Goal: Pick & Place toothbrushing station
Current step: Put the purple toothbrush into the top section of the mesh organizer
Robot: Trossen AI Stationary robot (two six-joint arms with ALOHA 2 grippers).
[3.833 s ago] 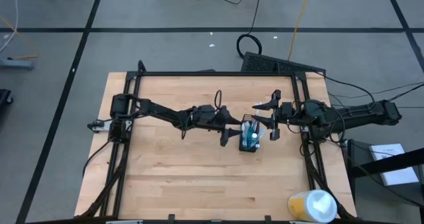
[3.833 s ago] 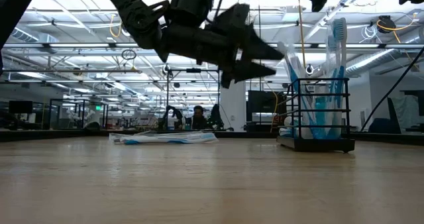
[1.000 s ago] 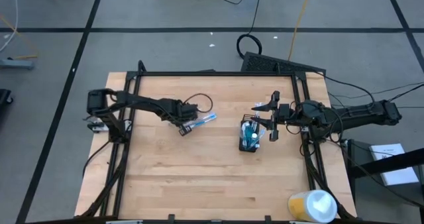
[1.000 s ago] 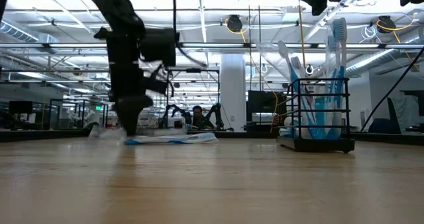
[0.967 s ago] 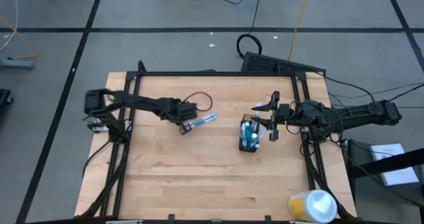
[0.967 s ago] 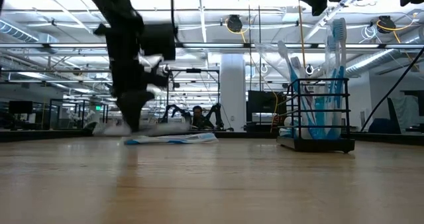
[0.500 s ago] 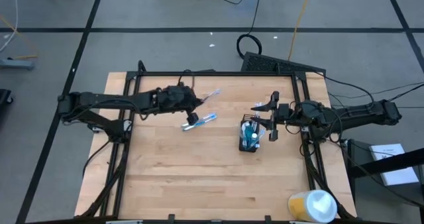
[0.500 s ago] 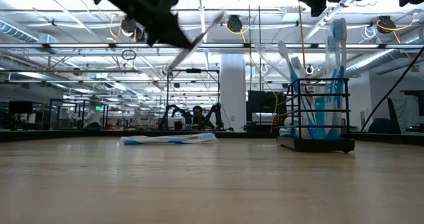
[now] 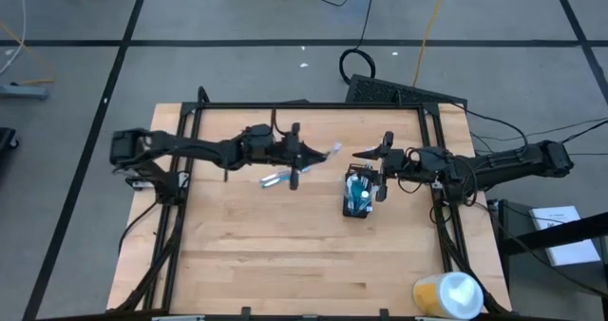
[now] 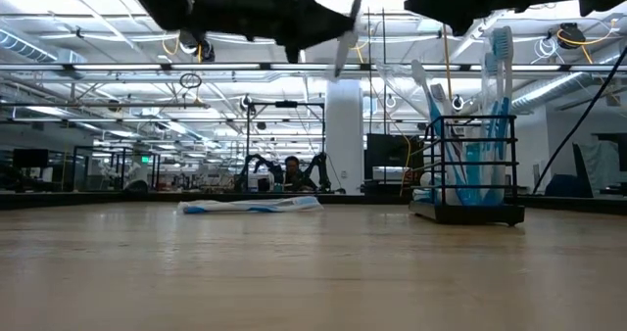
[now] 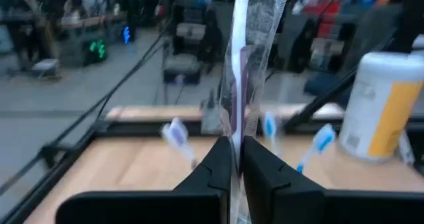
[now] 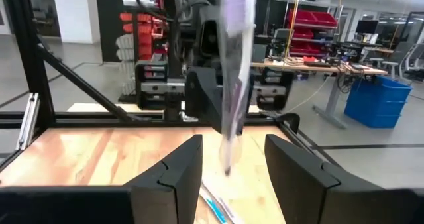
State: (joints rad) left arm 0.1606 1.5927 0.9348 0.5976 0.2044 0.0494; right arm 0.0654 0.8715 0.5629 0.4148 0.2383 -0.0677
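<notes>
The black wire-mesh cup (image 9: 359,198) stands on the table right of centre with several blue-and-white toothbrushes upright in it; it also shows in the low view (image 10: 468,169). My left gripper (image 9: 311,157) is in the air left of the cup, shut on a wrapped toothbrush (image 9: 329,152). Another wrapped toothbrush (image 9: 275,179) lies flat on the table below it and shows in the low view (image 10: 250,205). My right gripper (image 9: 372,174) is open and empty, above the cup's far right side. The tiny tubes do not show. My left gripper pinches the wrapped toothbrush (image 11: 233,128) between its two shut fingers, through the clear wrapper. The brush sticks out past the fingertips toward the table's right side and the cup. It is lifted clear of the table and slants in the low view (image 10: 347,32).
A yellow-and-white roll (image 9: 446,294) stands on the table's near right corner. A black frame (image 9: 304,105) runs along the table's far edge and sides. Bare wood lies in front of the cup toward the near edge.
My left gripper was down at the toothbrushes lying on the table, has risen with one wrapped toothbrush, and has then carried it toward the table's right, to just left of the cup. The other toothbrush stays on the table. My right gripper has shifted slightly left.
</notes>
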